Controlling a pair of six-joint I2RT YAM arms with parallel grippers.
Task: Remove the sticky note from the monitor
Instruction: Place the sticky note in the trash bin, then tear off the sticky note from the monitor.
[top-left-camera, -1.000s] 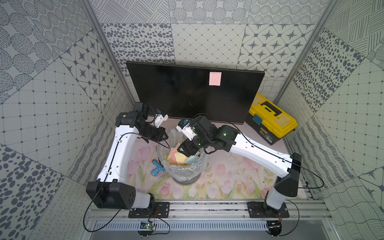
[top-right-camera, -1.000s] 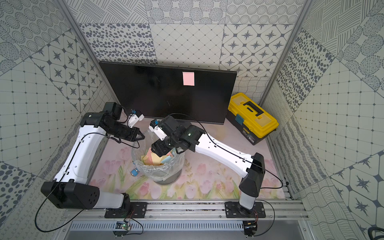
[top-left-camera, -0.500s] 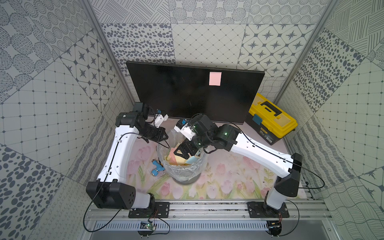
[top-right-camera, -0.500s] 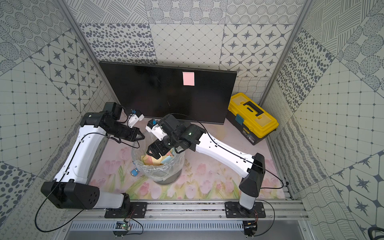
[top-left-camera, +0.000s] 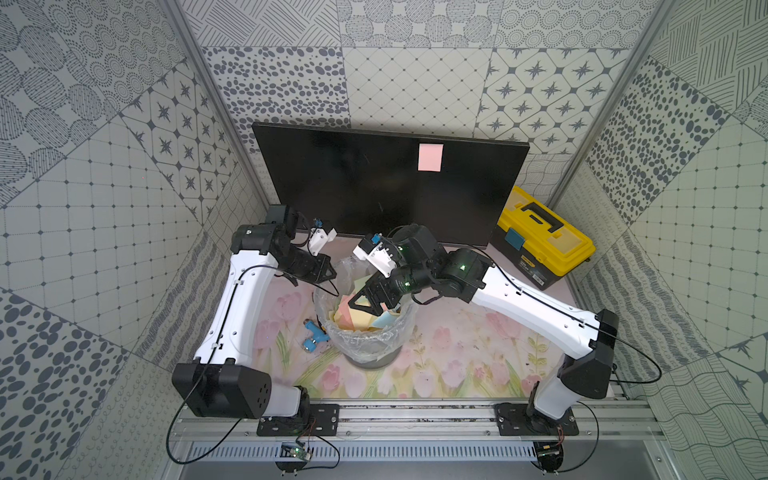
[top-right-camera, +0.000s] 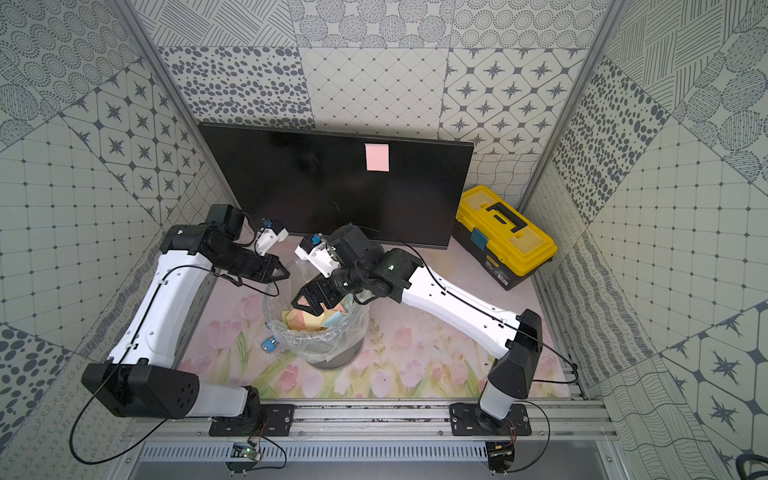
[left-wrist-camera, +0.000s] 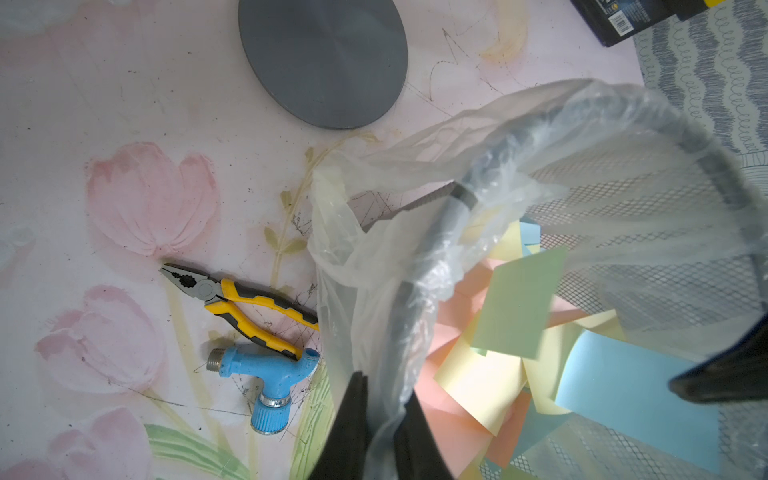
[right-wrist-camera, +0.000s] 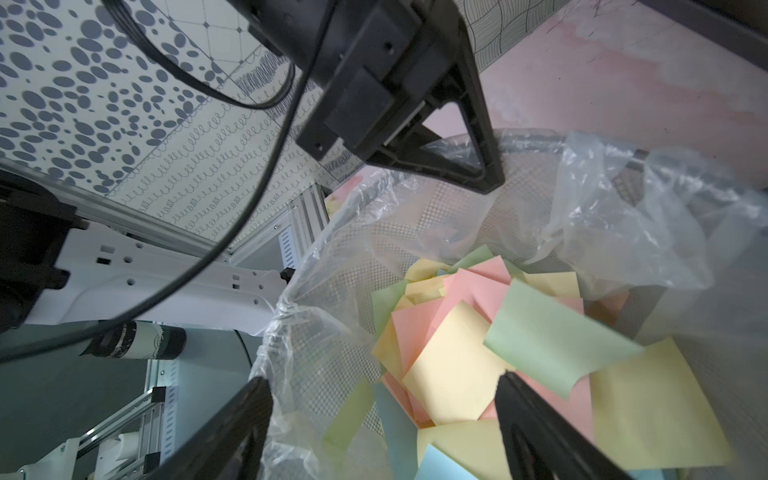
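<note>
Right pincer gapes empty just above a loose green note in the bin, while left pincer, clamped on the plastic liner, likely steadies that bin.

No legible wording anywhere for you.
- Toolbox: small yellow label on black front, lettering too small to read.
- Left wrist view: white barcode sticker on toolbox's black side; you see bars, digits unreadable.
- Sticky note on monitor: plain pink face, unmarked.
</note>
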